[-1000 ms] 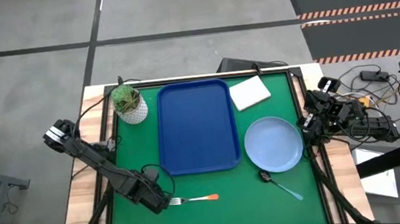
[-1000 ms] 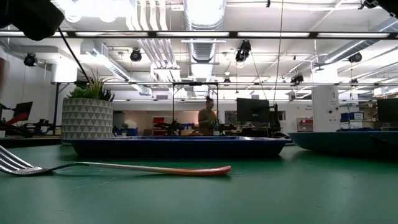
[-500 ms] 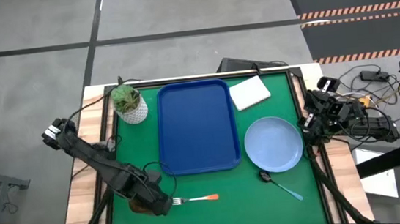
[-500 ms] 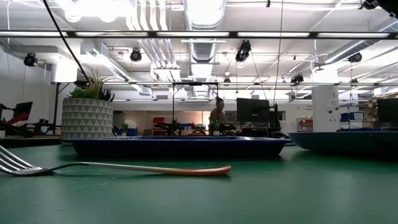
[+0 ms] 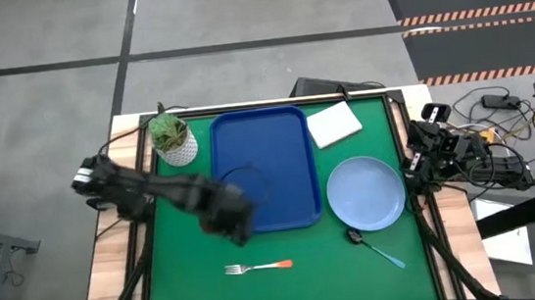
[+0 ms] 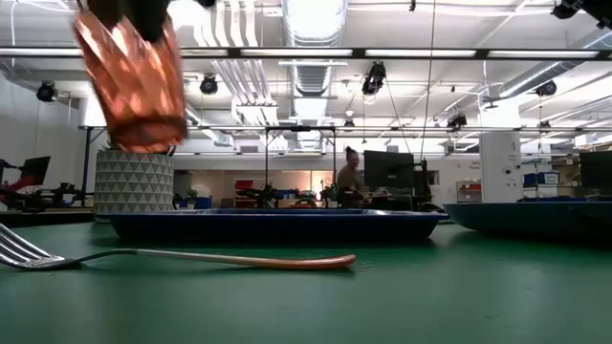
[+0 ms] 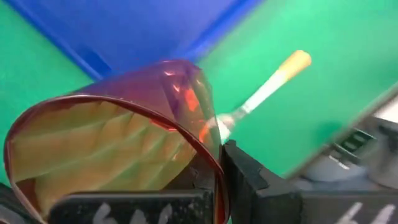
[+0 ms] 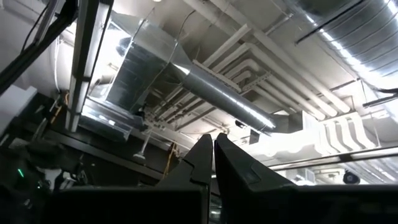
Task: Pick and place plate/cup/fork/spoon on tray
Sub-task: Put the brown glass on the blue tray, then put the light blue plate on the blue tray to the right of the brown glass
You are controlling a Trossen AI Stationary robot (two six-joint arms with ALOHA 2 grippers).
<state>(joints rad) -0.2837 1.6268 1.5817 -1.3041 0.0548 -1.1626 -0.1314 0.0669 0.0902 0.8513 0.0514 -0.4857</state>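
Note:
My left gripper (image 5: 233, 220) is shut on the dark red-brown translucent cup (image 6: 134, 86) in the air over the near left corner of the deep-blue tray (image 5: 277, 149). The cup also shows in the left wrist view (image 7: 118, 149). The orange-handled fork (image 5: 259, 267) lies flat on the green mat near the front edge. The pale blue plate (image 5: 365, 193) lies right of the tray. The blue-handled spoon (image 5: 375, 246) lies just in front of the plate. My right gripper (image 8: 213, 155) is shut and empty at the table's right edge, pointing up. My left gripper holds the cup by its wall at the rim (image 7: 208, 134). One dark finger (image 7: 239, 180) lies against the outside of the wall; the cup hides the other finger. The gripper comes from above. The cup hangs below it, slightly tilted and clear of mat and tray.
A white pot with a green plant (image 5: 173, 139) stands at the far left corner of the mat. A white square pad (image 5: 334, 124) lies at the far right, beyond the plate. Cables and gear lie off the table's right edge.
My left gripper has risen from the mat beside the fork's tines and gone toward the far edge and right, to the tray's near left corner. The cup has come up with it, lifted clear. The fork has stayed where it was.

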